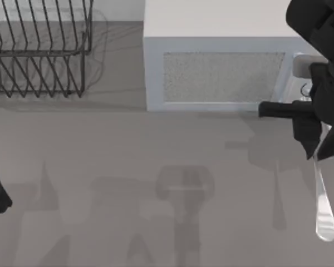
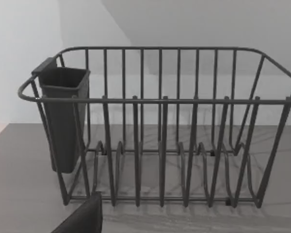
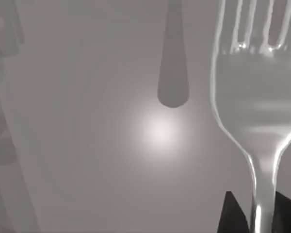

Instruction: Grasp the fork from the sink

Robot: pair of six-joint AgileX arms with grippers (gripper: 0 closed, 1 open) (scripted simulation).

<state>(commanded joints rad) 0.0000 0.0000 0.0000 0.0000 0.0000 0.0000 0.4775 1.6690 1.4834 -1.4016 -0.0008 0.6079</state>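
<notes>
Silvery fork (image 1: 323, 206) hangs at the frame's lower right, long axis running down-frame from the right pincer (image 1: 316, 146), which is clamped on its handle above the desk (image 1: 128, 167).

Rack (image 1: 39, 50) far left; fork (image 1: 323, 206) far right, in right claw (image 1: 317, 153).
</notes>
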